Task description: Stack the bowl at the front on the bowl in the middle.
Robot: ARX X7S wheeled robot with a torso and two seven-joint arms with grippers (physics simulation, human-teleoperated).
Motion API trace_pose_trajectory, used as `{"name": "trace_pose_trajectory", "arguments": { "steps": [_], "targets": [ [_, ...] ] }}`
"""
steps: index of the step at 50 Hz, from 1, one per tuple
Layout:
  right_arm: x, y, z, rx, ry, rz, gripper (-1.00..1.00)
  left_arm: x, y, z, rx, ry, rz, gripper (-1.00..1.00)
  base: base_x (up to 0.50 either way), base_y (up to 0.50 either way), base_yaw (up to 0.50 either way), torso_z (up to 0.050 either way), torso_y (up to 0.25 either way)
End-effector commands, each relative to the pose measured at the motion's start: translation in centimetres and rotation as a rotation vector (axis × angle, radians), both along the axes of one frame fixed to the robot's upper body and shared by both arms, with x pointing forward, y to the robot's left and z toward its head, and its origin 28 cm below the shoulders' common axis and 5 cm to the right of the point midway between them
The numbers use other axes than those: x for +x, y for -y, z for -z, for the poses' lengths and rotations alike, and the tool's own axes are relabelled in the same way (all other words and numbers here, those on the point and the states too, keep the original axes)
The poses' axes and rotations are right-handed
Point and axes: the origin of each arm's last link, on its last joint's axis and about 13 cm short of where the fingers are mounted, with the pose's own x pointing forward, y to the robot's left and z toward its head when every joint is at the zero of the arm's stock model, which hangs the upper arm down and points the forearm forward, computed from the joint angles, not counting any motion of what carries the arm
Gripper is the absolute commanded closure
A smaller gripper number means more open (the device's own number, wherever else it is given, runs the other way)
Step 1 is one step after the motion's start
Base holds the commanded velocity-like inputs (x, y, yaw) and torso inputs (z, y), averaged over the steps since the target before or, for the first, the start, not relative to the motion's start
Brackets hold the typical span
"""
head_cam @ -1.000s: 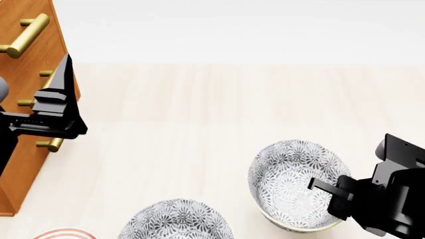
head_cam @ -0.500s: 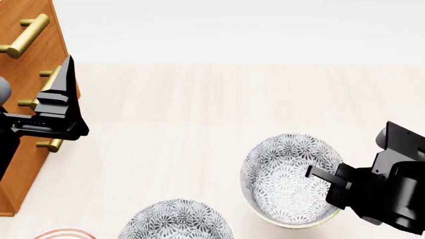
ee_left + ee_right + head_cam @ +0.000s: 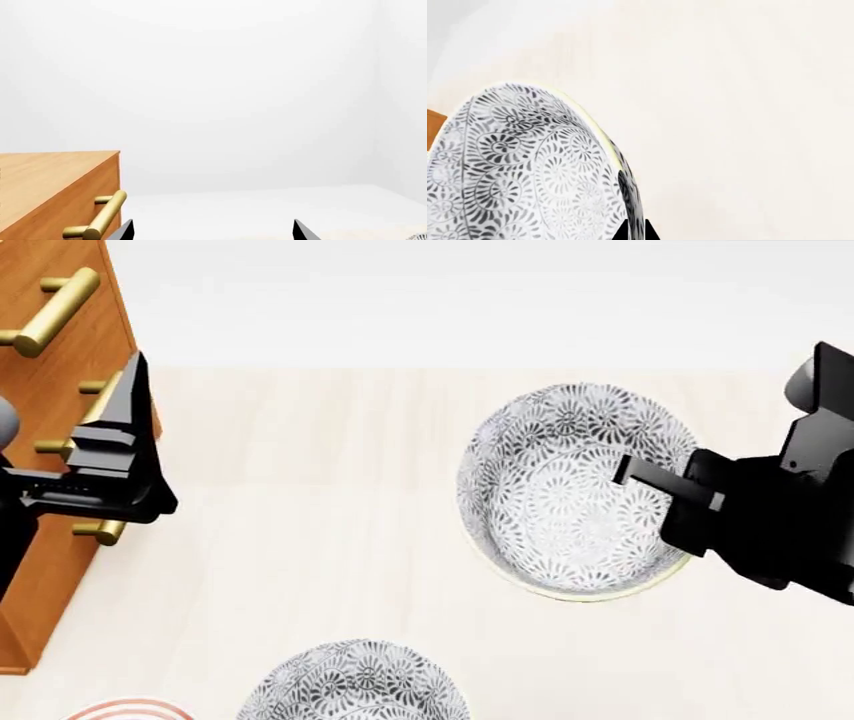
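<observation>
My right gripper (image 3: 638, 478) is shut on the right rim of a grey floral-patterned bowl (image 3: 567, 490), the front bowl, and holds it tilted in the air above the pale table. In the right wrist view the rim of the bowl (image 3: 527, 170) runs between the two dark fingertips of the right gripper (image 3: 631, 233). The middle bowl (image 3: 354, 682), of the same pattern, rests on the table at the head view's lower edge, left of and nearer than the held one. My left gripper (image 3: 127, 405) stands open by the wooden cabinet, holding nothing; its tips frame bare wall in the left wrist view (image 3: 212, 232).
A wooden cabinet (image 3: 60, 370) with brass handles (image 3: 54, 310) stands at the left, close to my left arm. A red-ringed dish (image 3: 127, 708) shows partly at the lower left corner. The pale table (image 3: 334, 500) stretches between the cabinet and the held bowl.
The right gripper has raised the bowl off the table and carried it away from me and slightly left. The left arm has stayed still.
</observation>
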Motion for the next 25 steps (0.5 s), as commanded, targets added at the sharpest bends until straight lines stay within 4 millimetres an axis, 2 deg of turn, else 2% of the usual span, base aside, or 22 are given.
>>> {"name": "trace_pose_trajectory", "arguments": {
  "steps": [1, 11, 25],
  "targets": [
    [-2.3, -0.6, -4.4, -0.041, 0.089, -0.054, 1.00, -0.1, 0.0, 0.0, -0.003, 0.000, 0.000, -1.00, 0.00, 0.00, 0.00, 0.000, 0.000],
    [-2.8, -1.8, -5.1, -0.060, 0.089, -0.136, 1.00, 0.0, 0.2, 0.1, -0.006, 0.001, 0.001, -1.00, 0.00, 0.00, 0.00, 0.000, 0.000],
    [-5.9, -3.7, -6.3, -0.059, 0.136, -0.299, 1.00, 0.1, 0.2, -0.3, -0.005, 0.011, 0.003, -1.00, 0.00, 0.00, 0.00, 0.000, 0.000]
  ]
}}
